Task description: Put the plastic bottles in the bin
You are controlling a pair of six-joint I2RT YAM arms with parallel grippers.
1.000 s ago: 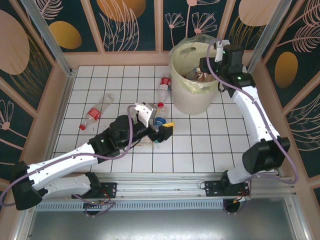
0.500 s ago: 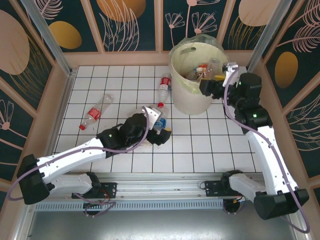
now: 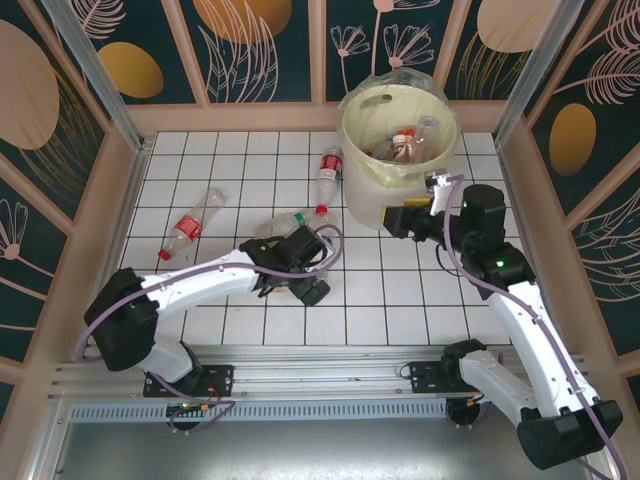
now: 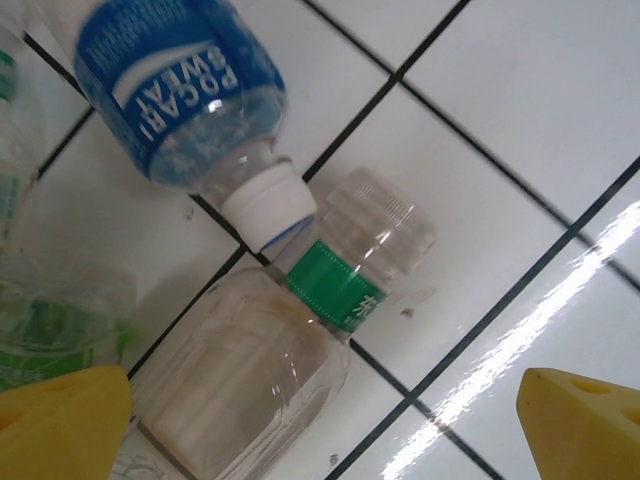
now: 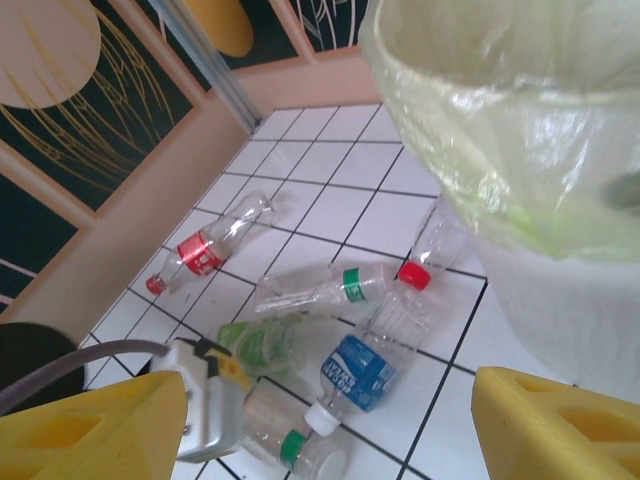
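Observation:
My left gripper (image 3: 306, 276) hangs low over a cluster of plastic bottles near the table's middle. It is open, its yellow fingertips (image 4: 62, 420) wide apart. A clear bottle with a green neck band (image 4: 262, 372) lies below them, partly between them, not gripped. A blue-labelled bottle (image 4: 178, 88) touches its neck with a white cap. My right gripper (image 3: 396, 218) is open and holds nothing, just in front of the cream bin (image 3: 375, 200). Its wrist view shows the cluster (image 5: 360, 372) and the bin's bag-lined wall (image 5: 560, 290). Several bottles (image 3: 405, 145) lie inside the bin.
A red-labelled bottle (image 3: 188, 229) lies alone at the left, another (image 3: 328, 168) lies beside the bin's left wall. A crushed green-labelled bottle (image 5: 262, 345) and a clear one with a green band (image 5: 322, 287) lie in the cluster. Wooden walls ring the tiled table.
My right arm has swung from above the bin to in front of it. My left arm has lowered its gripper towards the cluster.

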